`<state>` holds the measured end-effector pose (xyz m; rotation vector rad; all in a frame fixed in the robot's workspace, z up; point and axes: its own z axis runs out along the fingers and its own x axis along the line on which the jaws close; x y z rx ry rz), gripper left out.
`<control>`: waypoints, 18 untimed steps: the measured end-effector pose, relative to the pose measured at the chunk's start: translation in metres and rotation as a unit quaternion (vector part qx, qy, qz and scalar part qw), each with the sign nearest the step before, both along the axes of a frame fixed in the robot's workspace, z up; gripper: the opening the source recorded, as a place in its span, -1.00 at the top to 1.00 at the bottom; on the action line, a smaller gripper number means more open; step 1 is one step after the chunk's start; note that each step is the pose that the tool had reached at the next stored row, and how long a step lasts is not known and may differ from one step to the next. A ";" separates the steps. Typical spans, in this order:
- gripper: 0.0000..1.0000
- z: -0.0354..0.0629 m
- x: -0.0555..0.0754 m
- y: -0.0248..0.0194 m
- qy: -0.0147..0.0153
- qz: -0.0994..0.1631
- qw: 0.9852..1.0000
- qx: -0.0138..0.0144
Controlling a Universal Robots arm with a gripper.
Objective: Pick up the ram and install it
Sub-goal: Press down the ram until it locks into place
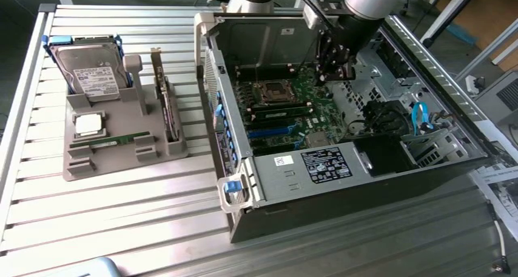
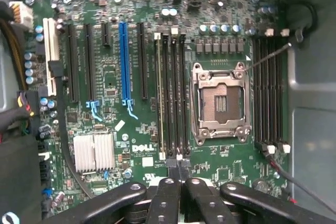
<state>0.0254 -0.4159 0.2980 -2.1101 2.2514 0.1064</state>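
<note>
The ram [image 1: 109, 141], a thin green stick, lies in a slot at the front of the grey tray [image 1: 121, 162], at the exterior view's left. My gripper [image 1: 326, 78] hangs inside the open computer case [image 1: 340, 186], well away from the tray, above the motherboard [image 1: 292, 116]. In the wrist view the gripper [image 2: 178, 164] is shut, its black fingertips pressed together with nothing between them. They sit just past the end of the black memory slots [image 2: 175, 93], beside the empty processor socket [image 2: 220, 100]. A thin pale edge fills the neighbouring slot [image 2: 159, 93]; what it is I cannot tell.
The tray also carries a hard drive [image 1: 93, 71], a square silver processor [image 1: 89, 124] and an upright expansion card [image 1: 166, 101]. Case walls, a drive cage [image 1: 437, 143] and blue cables [image 1: 419, 116] hem in the motherboard. The slatted metal table [image 1: 121, 222] runs in front of the tray.
</note>
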 end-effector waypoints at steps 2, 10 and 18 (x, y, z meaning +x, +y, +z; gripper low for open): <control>0.79 -0.0001 0.000 0.0000 0.000 -0.014 1.000 0.000; 0.79 -0.0008 0.000 0.0000 0.000 -0.094 0.996 0.000; 0.79 -0.0016 0.000 0.0000 0.000 -0.163 0.987 0.000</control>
